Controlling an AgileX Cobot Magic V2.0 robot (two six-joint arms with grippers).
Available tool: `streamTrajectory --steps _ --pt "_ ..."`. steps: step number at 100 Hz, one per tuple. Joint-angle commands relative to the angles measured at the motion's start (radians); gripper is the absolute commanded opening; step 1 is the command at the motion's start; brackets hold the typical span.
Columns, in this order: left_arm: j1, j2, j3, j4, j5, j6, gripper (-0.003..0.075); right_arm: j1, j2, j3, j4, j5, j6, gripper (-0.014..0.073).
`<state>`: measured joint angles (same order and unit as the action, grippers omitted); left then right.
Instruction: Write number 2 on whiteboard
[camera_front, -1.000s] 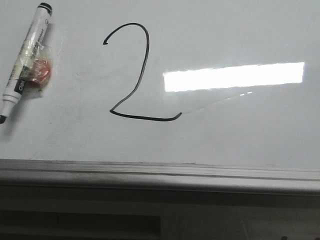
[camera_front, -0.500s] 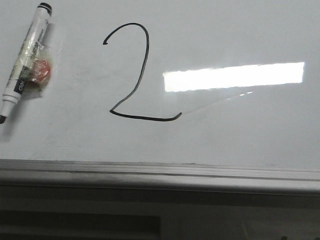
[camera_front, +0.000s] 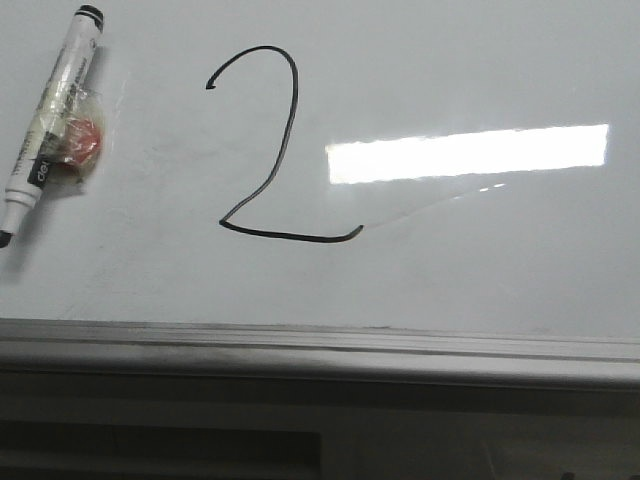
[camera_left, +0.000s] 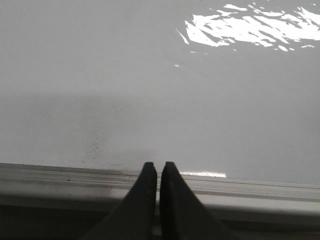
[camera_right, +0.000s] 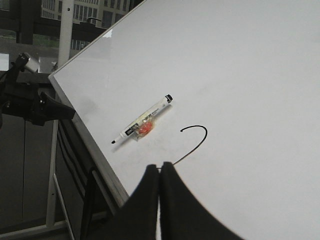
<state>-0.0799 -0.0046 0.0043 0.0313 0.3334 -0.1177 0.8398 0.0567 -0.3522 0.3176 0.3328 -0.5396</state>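
A black hand-drawn number 2 (camera_front: 283, 150) stands on the whiteboard (camera_front: 480, 270), left of centre in the front view. Its curved top also shows in the right wrist view (camera_right: 196, 137). A marker (camera_front: 50, 115) with a black cap and an orange blob on its side lies on the board at the far left, and it shows in the right wrist view (camera_right: 142, 126) too. No gripper shows in the front view. My left gripper (camera_left: 158, 165) is shut and empty over the board's rail. My right gripper (camera_right: 160, 166) is shut and empty above the board.
A grey metal rail (camera_front: 320, 345) runs along the board's near edge, with a dark gap below. A bright rectangular light reflection (camera_front: 467, 153) lies right of the numeral. In the right wrist view the board's frame (camera_right: 85, 145) and a dark stand (camera_right: 35, 107) show.
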Motion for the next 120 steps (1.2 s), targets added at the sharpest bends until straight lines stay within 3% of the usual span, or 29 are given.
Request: streamTrajectory --steps 1,10,25,40,76,92,104,112,120 --pt "0.001 -0.028 0.027 -0.004 -0.044 -0.004 -0.0019 -0.009 0.012 -0.006 -0.004 -0.098 0.002 -0.005" --pt "0.001 -0.028 0.027 -0.004 -0.044 -0.004 -0.0019 -0.012 0.014 0.013 -0.054 -0.149 0.035 -0.005" --pt "0.001 -0.028 0.027 -0.004 -0.044 -0.004 -0.0019 -0.038 0.014 0.075 -0.295 -0.297 0.35 -0.005" --pt "0.001 -0.028 0.027 -0.004 -0.044 -0.004 -0.0019 -0.131 0.014 0.152 -0.363 -0.427 0.405 -0.005" --pt "0.001 -0.028 0.027 -0.004 -0.044 -0.004 -0.0019 -0.586 0.014 0.287 -0.33 -0.41 0.405 -0.005" --pt "0.001 -0.028 0.027 -0.004 -0.044 -0.004 -0.0019 -0.712 0.012 0.326 -0.272 -0.41 0.413 -0.005" --pt "0.001 -0.028 0.027 -0.004 -0.044 -0.004 -0.0019 -0.775 -0.01 0.389 -0.286 -0.43 0.517 -0.005" --pt "0.001 -0.028 0.027 -0.004 -0.044 -0.004 -0.0019 -0.809 -0.088 0.384 -0.305 -0.24 0.532 -0.005" --pt "0.001 -0.026 0.027 -0.004 -0.044 -0.004 -0.0019 -0.823 -0.089 0.384 -0.318 -0.16 0.532 -0.005"
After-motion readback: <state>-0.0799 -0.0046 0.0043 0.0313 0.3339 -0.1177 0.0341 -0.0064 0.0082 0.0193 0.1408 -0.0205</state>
